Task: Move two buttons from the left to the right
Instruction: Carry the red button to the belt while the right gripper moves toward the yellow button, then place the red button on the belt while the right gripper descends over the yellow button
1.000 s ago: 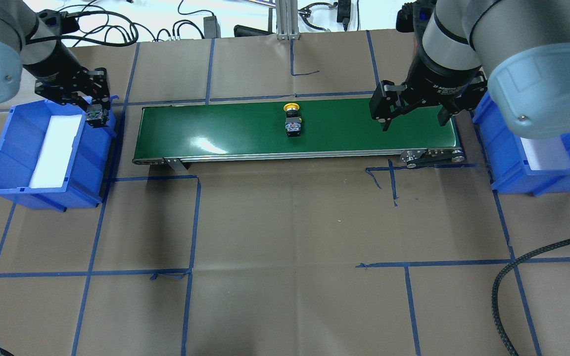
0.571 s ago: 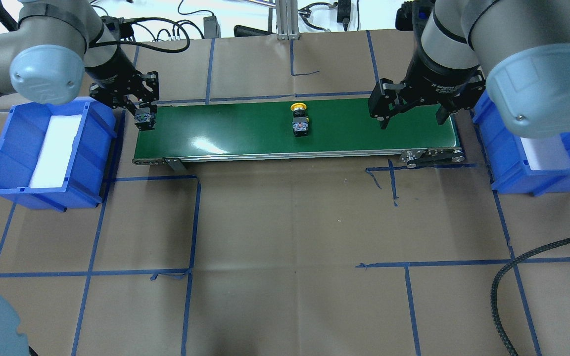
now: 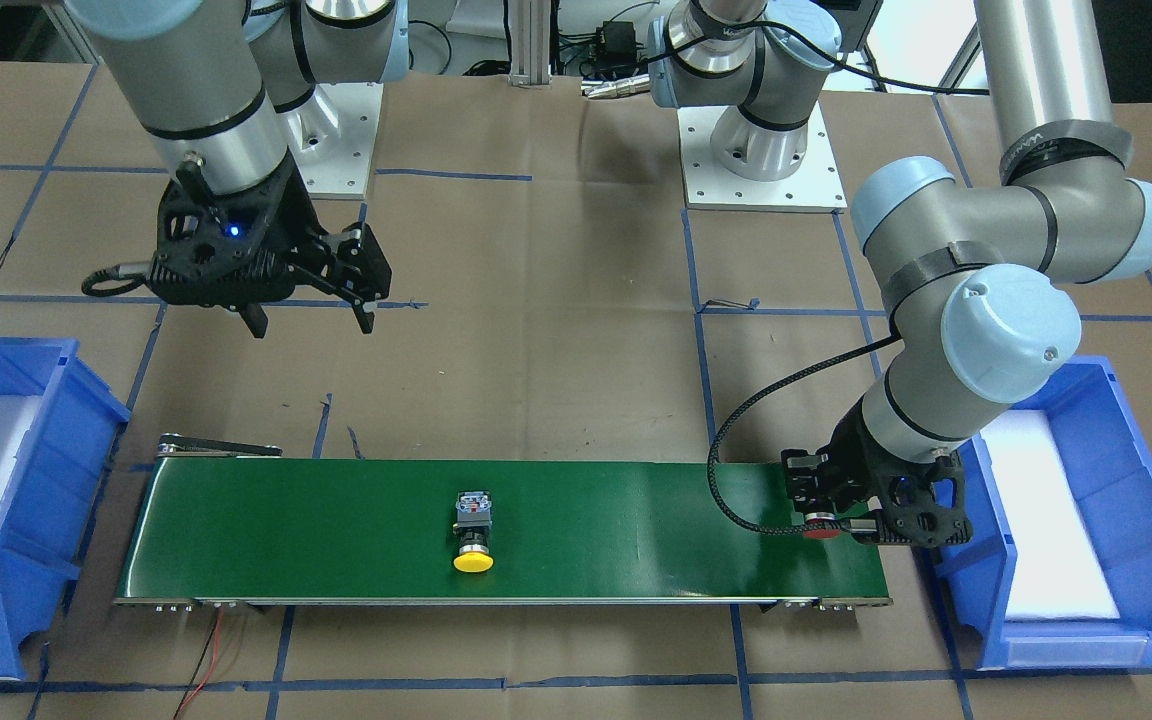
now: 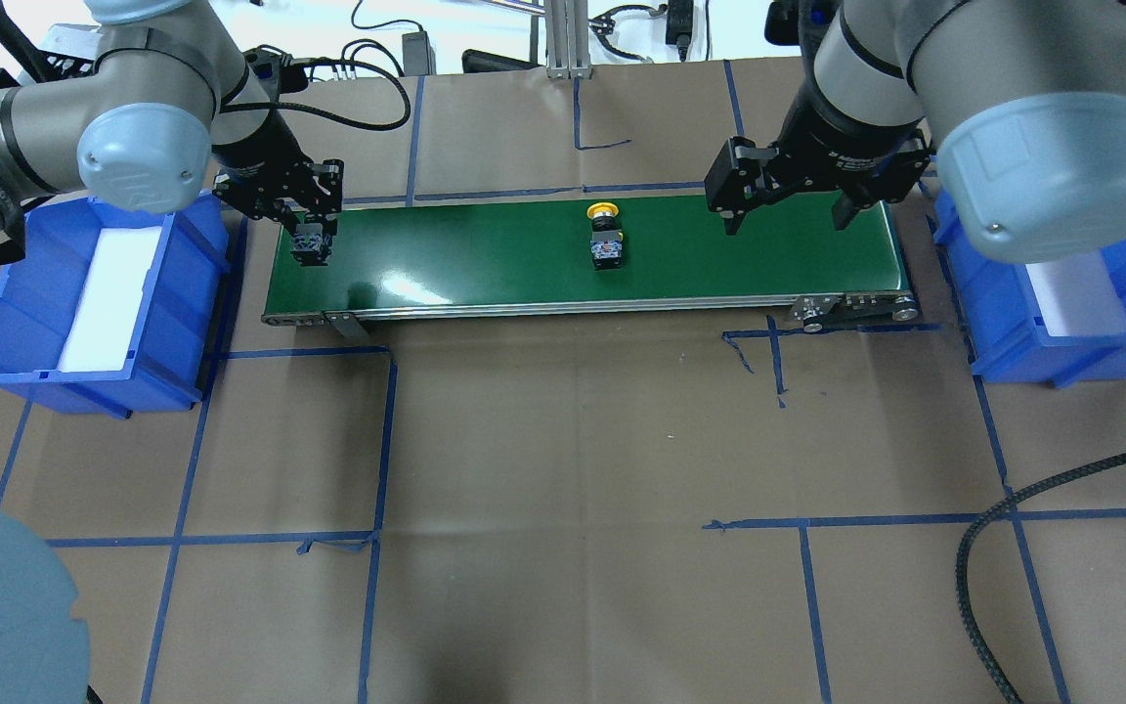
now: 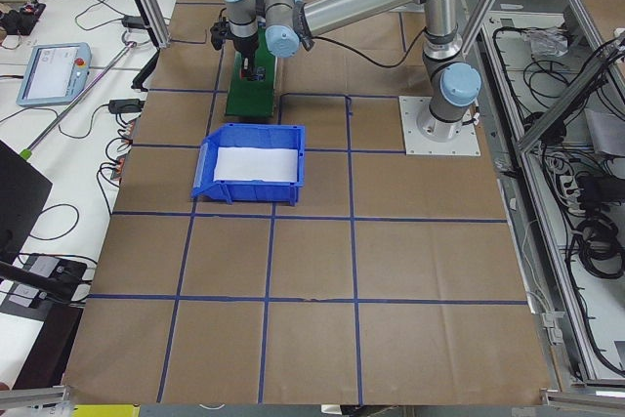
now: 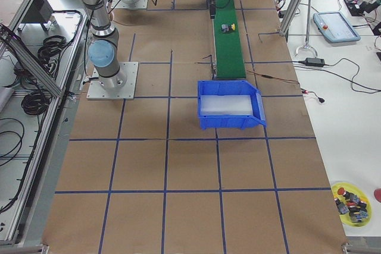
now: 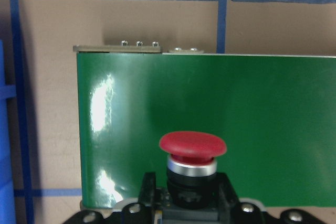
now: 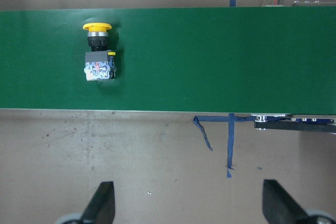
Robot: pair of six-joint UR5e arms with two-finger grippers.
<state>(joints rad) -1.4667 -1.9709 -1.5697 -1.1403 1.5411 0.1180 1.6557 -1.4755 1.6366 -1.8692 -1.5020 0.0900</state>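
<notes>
Overhead: left gripper [image 4: 311, 238] has swung from the left bin [image 4: 184, 293] to the belt [image 4: 465, 259] end, clamped on the red button [image 4: 310, 250], and the yellow button [image 4: 605, 240] rode further right. Front view: right gripper [image 3: 313, 325] moves wide open, empty, so drop-off looks next.

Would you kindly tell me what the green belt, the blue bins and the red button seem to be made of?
Green belt: probably PVC or rubber, glossy; it shows bright glare patches.
Blue bins: moulded plastic, judging by the even colour and ribbed walls.
Red button: smooth satin plastic cap, likely; the collar beneath shines like metal.
</notes>
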